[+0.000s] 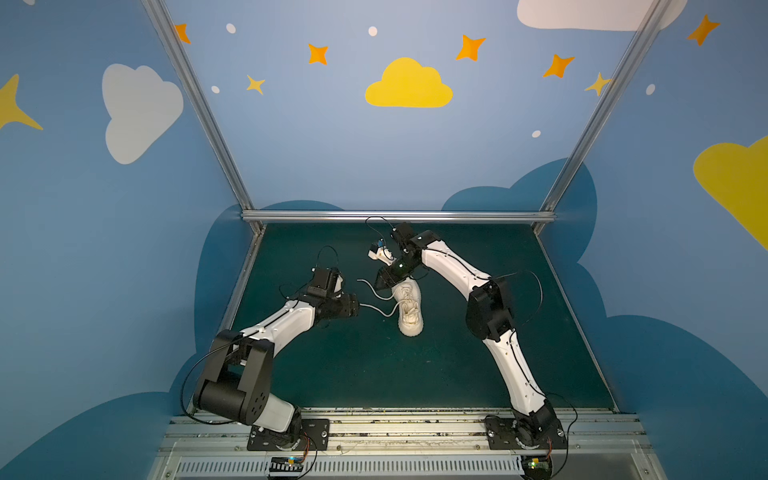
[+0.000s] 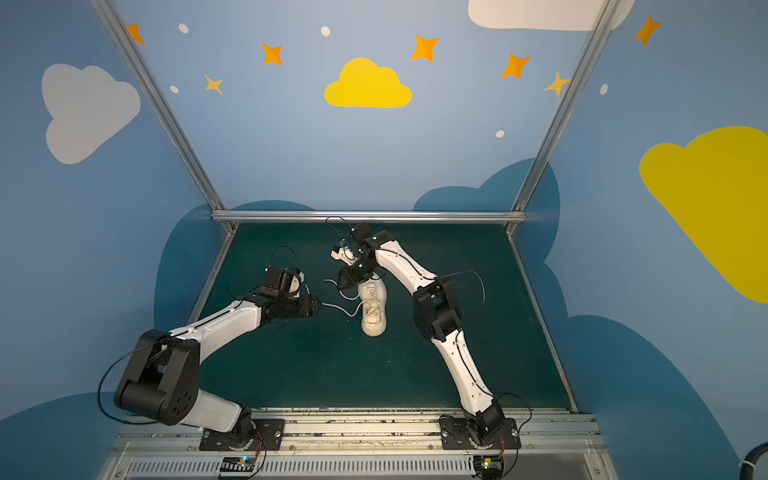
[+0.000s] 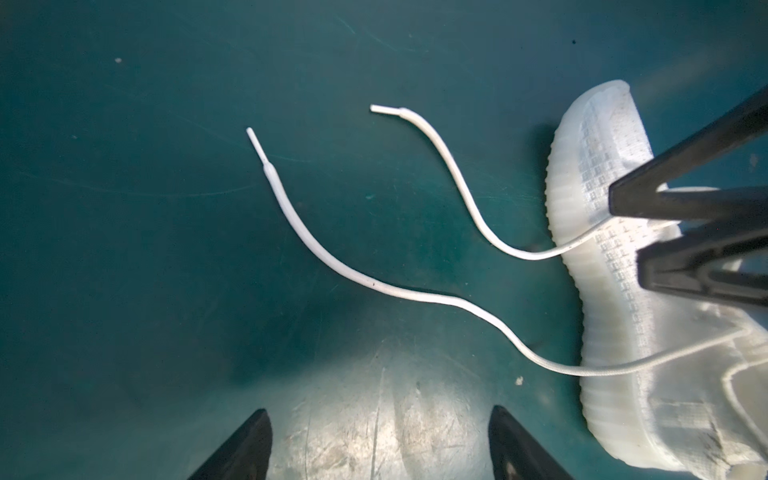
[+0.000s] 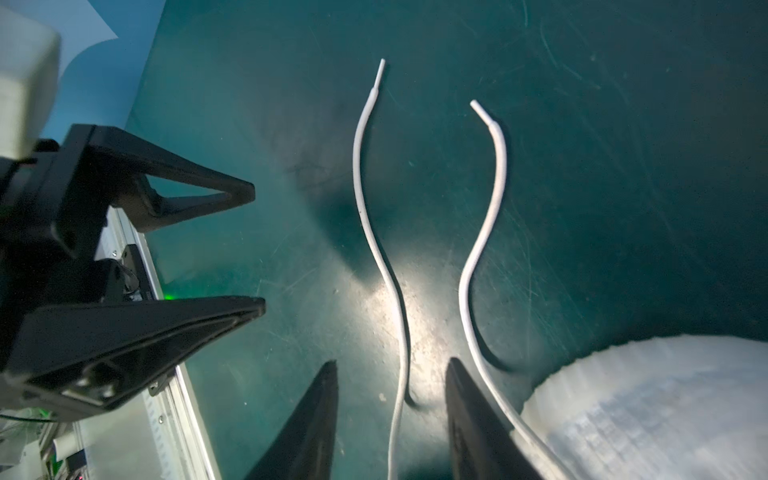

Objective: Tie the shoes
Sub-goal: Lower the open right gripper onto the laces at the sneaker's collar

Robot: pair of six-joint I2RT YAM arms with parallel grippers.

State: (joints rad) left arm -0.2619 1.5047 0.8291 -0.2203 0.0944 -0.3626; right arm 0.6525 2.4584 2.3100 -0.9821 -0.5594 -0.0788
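Left gripper [image 3: 380,411], right gripper [image 4: 391,362]: fingers open, empty. Grasp step: cream-white laces [image 4: 360,210] of off-white knit sneaker [image 1: 410,311] loose; pinch ends next.

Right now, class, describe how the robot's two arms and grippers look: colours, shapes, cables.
The left arm and right arm match: white moulded shells between bulky black joint housings, with thin black cables looping outside. Each stands on a black base plate. The left gripper and right gripper are black, each a pair of pointed wedges.

White-shelled arms [image 1: 282,326], black joints [image 1: 488,309], thin black cables [image 1: 328,247], tapered black fingers [image 3: 245,449]
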